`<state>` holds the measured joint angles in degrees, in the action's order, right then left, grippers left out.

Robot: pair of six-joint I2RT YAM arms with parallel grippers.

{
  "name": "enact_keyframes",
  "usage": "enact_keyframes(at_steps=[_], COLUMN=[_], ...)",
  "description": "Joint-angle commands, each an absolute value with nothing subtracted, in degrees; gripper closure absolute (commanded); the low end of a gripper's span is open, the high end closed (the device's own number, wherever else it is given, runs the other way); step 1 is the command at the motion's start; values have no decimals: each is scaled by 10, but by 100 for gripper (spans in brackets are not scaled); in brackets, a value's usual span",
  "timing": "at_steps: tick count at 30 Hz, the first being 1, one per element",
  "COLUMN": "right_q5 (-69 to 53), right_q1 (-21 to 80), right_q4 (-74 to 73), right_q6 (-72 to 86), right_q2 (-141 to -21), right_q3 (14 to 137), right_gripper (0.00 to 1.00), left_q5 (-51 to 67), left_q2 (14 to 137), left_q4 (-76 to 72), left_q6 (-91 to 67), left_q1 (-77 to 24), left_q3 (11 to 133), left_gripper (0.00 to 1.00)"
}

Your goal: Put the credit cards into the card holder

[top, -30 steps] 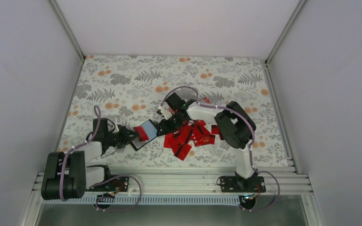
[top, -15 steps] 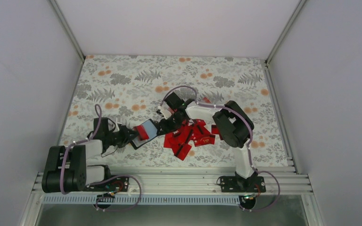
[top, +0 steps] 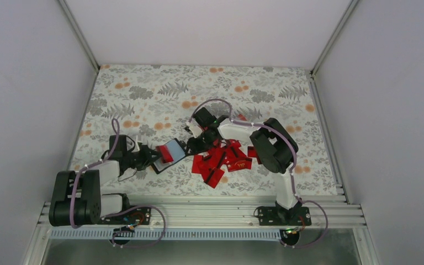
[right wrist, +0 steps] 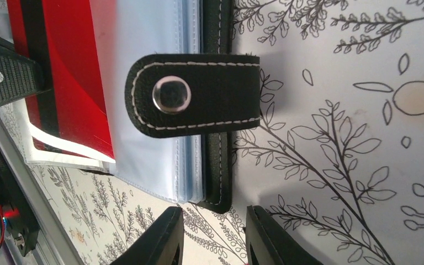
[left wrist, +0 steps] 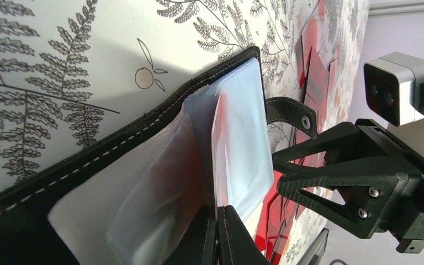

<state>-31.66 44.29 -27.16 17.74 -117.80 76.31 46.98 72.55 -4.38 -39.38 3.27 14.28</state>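
Observation:
The card holder [top: 171, 150] lies open on the patterned table between my two grippers. A red credit card [top: 167, 157] with a black stripe [right wrist: 69, 72] sits on its grey-blue pockets [right wrist: 143, 105]. My left gripper [left wrist: 219, 226] is shut on the edge of one pocket sheet [left wrist: 237, 149], and red shows through it. My right gripper [right wrist: 214, 237] stands open just below the holder's black corner [right wrist: 221, 187], near the snap tab [right wrist: 193, 102], with nothing between its fingers. The loose credit cards [top: 223, 160] lie in a heap to the right of the holder.
The right arm [top: 265, 143] bends over the card heap. The floral table cover [top: 160, 94] stretches behind both grippers. White walls and metal rails [top: 199, 212] bound the table. In the left wrist view the right gripper's black frame [left wrist: 353, 187] stands close beside the holder.
The left gripper and the card holder have shifted very slightly away from the near edge. The right gripper has stayed next to the holder's snap side.

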Motion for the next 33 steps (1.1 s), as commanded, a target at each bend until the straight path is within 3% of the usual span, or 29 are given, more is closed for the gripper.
enact_keyframes(at_steps=[1,18,33], right_q5=[-309,-339,-357], right_q1=[439,438,439], right_q4=[-259,-243,-243], right_q6=[183,191,179], right_q2=[-1182,-1202,-1227], right_q3=[785,791,791], right_gripper=[70,70,76], left_q5=[437,403,391], left_q2=[715,706,726], left_q4=[1,78,23], left_q6=[-354,-344,-355], left_q1=[36,29,10], left_q3=[161,187,192], left_gripper=[97,98,98])
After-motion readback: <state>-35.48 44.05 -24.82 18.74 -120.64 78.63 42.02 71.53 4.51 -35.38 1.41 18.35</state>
